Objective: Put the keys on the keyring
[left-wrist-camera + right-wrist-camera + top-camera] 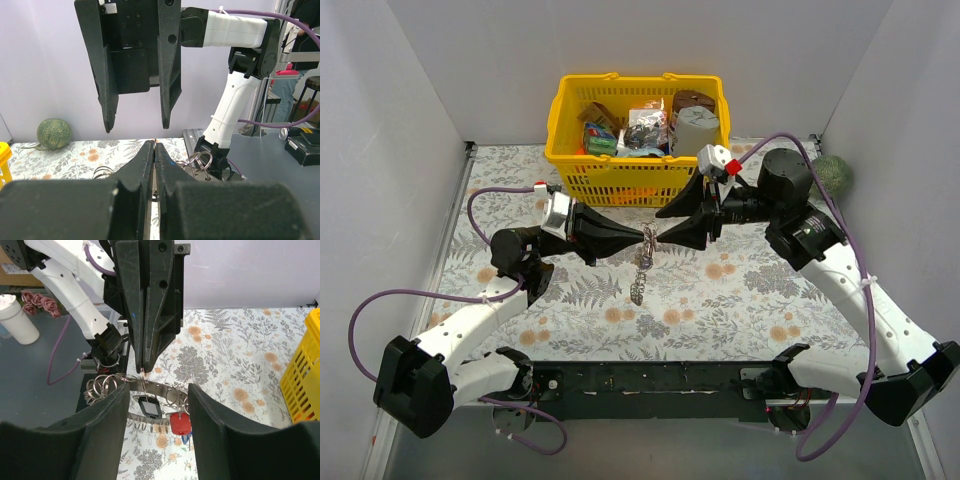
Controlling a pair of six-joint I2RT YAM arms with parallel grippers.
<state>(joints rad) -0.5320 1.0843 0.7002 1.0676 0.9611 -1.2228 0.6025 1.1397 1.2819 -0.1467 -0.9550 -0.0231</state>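
The left gripper (143, 366) has its fingers pressed together on a thin wire loop at the top of the keyring (161, 390), so the bundle hangs free in mid-air above the middle of the table (760, 290). A black-headed key (148, 408) and a red-headed key (180, 424) dangle under it, with a sliver of blue below them. The right gripper (136, 127) faces it from the right, fingers apart on either side of the hanging cluster and touching nothing that I can see.

The bundle looks light but loose — stiff metal pieces that probably swing and twist at a nudge, and smooth enough to slip from the pads. The keys are tiny; their plastic heads seem the surest place to pinch, flat faces between the pads, with the rim of the ring held steady on the opposite side.
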